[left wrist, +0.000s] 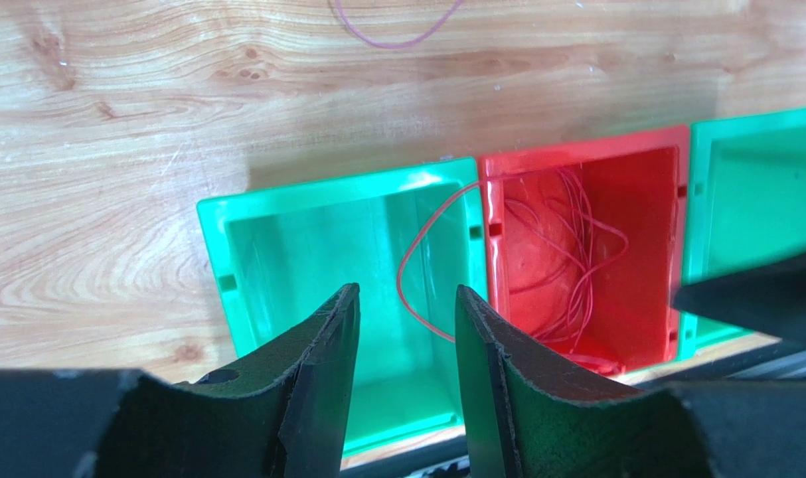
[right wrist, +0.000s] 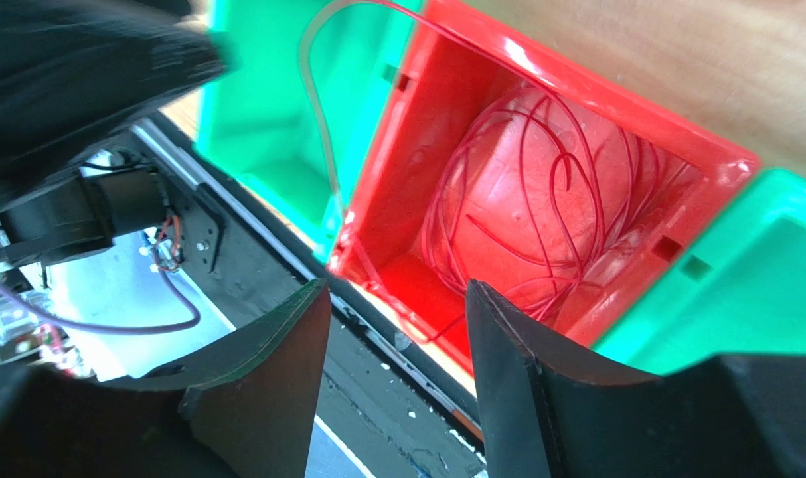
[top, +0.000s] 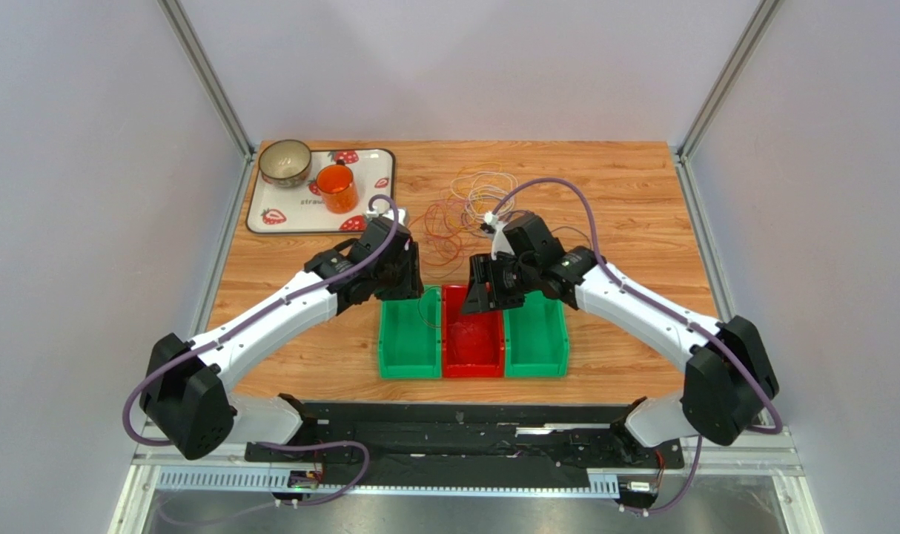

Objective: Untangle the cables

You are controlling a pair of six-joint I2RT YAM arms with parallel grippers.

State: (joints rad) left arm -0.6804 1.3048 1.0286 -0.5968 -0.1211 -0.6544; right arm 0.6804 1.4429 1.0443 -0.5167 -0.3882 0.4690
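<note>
a wooden table [top: 622, 200] seen from above, with two robot arms reaching in from the near edge. a red bin [top: 472, 372] sits in the middle of the near half, and everything here is placed from it. a left green bin [top: 409, 367] touches its left wall and a right green bin [top: 538, 367] touches its right wall, the three in one row.

inside the red bin lies a bundle of thin red cables [right wrist: 537, 219] in loose overlapping loops on the floor. one red strand [left wrist: 417, 259] climbs over the wall shared with the left green bin and hangs as a loop inside that bin.

beyond the red bin, on the bare wood, lies a tangle of loose cables [top: 466, 206] in orange-red, dark and pale loops.

the left gripper [left wrist: 407, 309] hangs just left of the red bin, above the left green bin. its two fingers stand apart, with nothing between them.

the right gripper [right wrist: 397, 309] hangs over the red bin, its fingers also spread and empty, above the bundle and not touching it.

far beyond and to the left of the red bin sits a strawberry-patterned tray [top: 271, 217] carrying a bowl [top: 285, 162] and an orange cup [top: 335, 189].
</note>
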